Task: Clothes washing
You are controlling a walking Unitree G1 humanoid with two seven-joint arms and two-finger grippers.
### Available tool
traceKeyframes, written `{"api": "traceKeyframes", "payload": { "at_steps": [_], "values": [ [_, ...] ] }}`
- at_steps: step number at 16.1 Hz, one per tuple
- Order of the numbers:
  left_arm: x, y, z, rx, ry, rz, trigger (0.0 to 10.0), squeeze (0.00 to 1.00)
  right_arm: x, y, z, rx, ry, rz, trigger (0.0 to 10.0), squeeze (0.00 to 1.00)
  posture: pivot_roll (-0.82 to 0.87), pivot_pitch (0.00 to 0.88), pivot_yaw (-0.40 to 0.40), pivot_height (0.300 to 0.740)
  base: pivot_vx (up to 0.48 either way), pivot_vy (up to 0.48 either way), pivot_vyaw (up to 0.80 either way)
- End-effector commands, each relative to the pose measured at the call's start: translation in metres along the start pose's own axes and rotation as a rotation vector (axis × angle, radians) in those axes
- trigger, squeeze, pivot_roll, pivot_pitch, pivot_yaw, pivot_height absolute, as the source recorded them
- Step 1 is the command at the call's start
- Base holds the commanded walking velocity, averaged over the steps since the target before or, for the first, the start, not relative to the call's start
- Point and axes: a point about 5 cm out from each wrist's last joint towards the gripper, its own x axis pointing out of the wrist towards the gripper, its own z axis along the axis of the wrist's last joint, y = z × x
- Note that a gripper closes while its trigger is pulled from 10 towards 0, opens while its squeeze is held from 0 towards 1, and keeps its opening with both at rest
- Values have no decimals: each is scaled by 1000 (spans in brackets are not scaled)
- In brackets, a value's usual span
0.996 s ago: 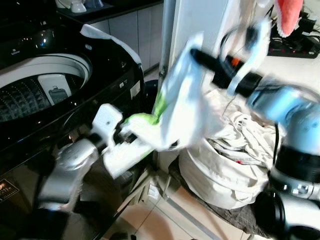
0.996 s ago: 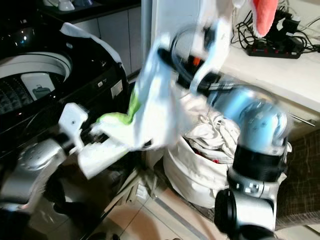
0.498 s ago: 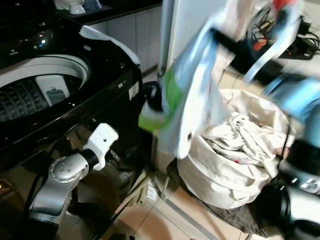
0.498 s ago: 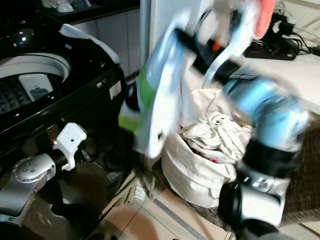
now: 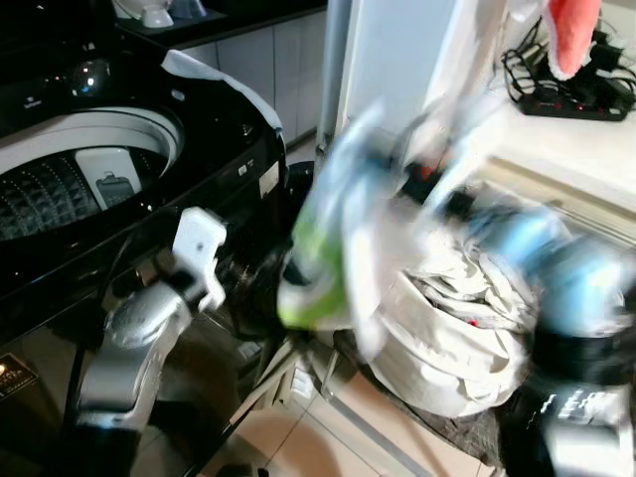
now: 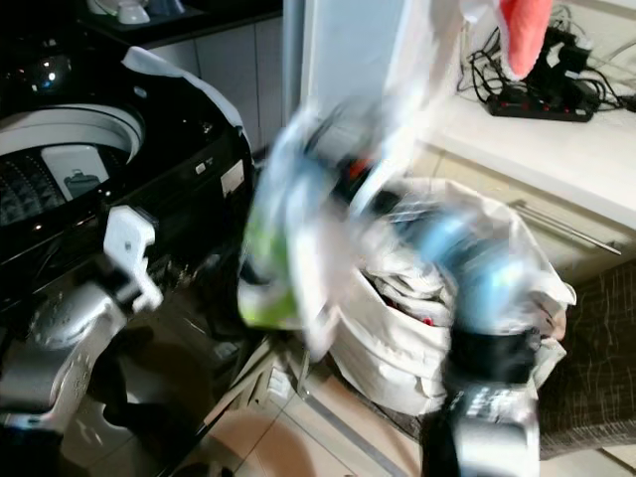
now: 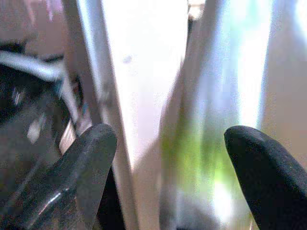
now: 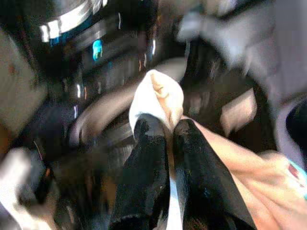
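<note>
Lowered since before, garment [image 5: 333, 234] hangs pinched in right pincer [image 8: 164, 130].

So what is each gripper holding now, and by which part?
The right gripper pinches a bunched fold of the white-and-green garment. The left gripper is open and holds nothing.

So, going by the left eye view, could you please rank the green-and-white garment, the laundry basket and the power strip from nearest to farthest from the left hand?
1. Green-and-white garment: hanging just right of the left hand.
2. Laundry basket: on the floor, farther right.
3. Power strip: on the counter, far upper right.
</note>
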Motion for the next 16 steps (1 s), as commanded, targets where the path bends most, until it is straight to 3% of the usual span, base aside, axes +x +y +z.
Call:
{"api": "traceKeyframes", "payload": {
  "at_steps": [1,2,6,7,8,10,16],
  "values": [
    [0,-3,1,1,-9,-13,10000,0,1,1,0,-53,-5,2,0,0,-5,0,-59,740,0,0,0],
    [-2,-3,4,3,-28,-24,10000,0,4,-5,-22,-80,71,-19,0,0,2,0,-65,740,0,0,0],
    [-3,-13,-1,12,25,-103,10000,0,4,-12,-28,-47,57,-49,0,0,8,0,-69,740,0,0,0],
    [-3,-15,-6,-10,52,-108,10000,667,4,-13,-27,-43,43,-55,0,0,8,0,-69,740,0,0,0],
    [-1,-19,-9,-89,55,-129,10000,1000,3,-14,-26,-38,28,-55,0,0,8,0,-69,740,0,0,0],
    [4,-28,-13,-87,76,-182,10000,1000,2,-15,-27,-36,21,-50,0,0,-4,0,-57,740,0,0,0],
    [18,-33,-12,-78,43,-158,10000,1000,1,-11,-31,-36,48,-11,0,0,-5,0,-57,740,0,0,0]
  ]
}}
